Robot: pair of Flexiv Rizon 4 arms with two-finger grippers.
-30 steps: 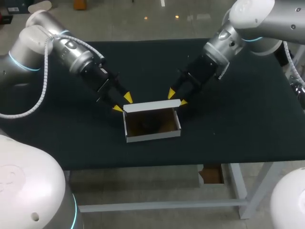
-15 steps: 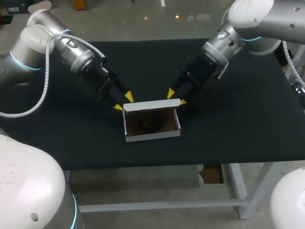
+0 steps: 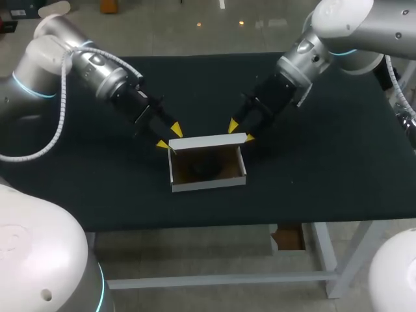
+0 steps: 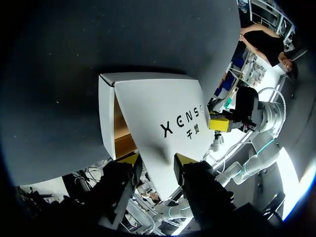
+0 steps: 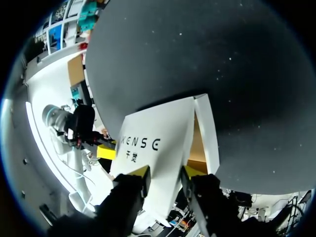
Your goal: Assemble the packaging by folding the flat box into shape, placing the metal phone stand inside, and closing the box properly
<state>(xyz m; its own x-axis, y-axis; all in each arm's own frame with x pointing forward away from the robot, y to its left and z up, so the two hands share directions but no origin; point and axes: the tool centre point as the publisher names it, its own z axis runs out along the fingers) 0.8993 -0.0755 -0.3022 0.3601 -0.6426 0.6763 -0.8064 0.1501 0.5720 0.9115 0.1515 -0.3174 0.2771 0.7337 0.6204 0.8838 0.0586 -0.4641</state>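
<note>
The black table is carrying a white box; left arm and right arm jaws are straddling its raised lid, released.

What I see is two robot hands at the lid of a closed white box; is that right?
Not quite: the white box is open, its lid raised, as the head view shows. The left hand and right hand are at the lid.
</note>
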